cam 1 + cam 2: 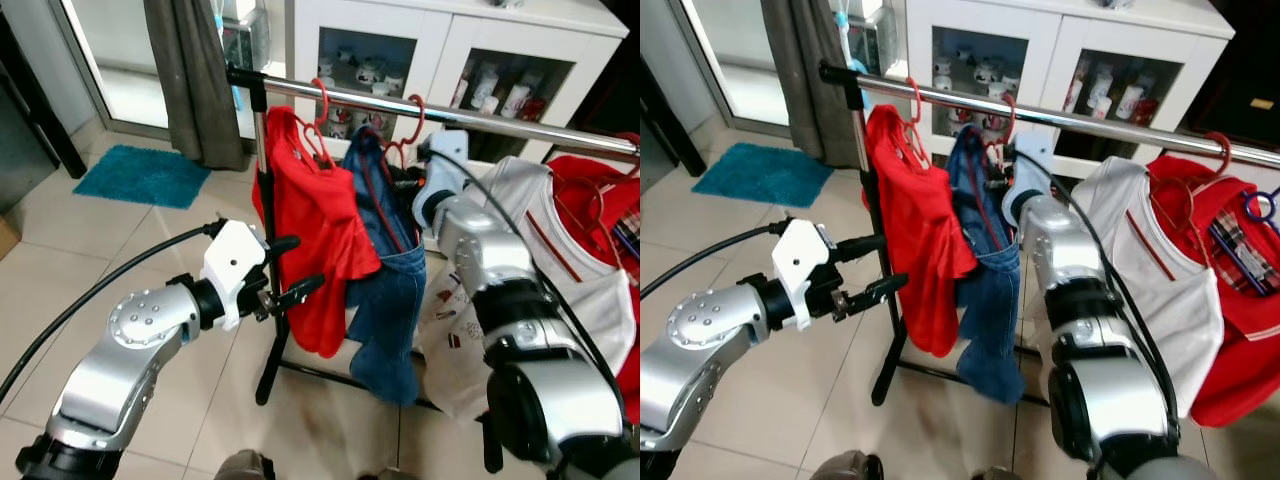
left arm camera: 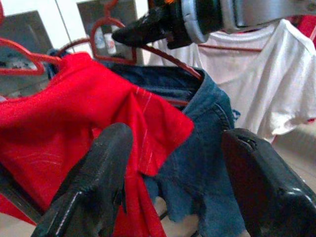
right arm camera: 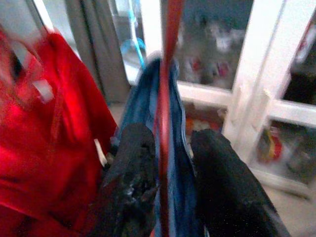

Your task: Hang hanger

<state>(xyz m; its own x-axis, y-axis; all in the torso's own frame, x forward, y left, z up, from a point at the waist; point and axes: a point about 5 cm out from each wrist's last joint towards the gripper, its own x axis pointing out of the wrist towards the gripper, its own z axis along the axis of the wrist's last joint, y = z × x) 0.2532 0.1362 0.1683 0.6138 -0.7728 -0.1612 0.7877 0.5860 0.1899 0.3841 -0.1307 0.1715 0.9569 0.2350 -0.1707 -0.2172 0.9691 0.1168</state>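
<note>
We see the red hanger (image 1: 400, 140), thin red wire, hooked over the chrome rail (image 1: 520, 125) near its left end, carrying a blue denim garment (image 1: 390, 290). Our right gripper (image 3: 168, 182) is raised at the rail and its black fingers stand apart with the hanger wire loose between them. Beside it, nearer the rail's left end, hangs a red shirt (image 1: 310, 230) on a hanger of its own; toward the right end hang a white shirt (image 1: 540, 250) and another red garment (image 1: 1240, 300). Our left gripper (image 1: 285, 272) hovers by the red shirt's edge, fingers spread apart and holding nothing. Behind stands a white cabinet (image 1: 440, 40) with crockery behind glass. The head views alone show a teal mat (image 1: 140, 175) on the tiled floor.
</note>
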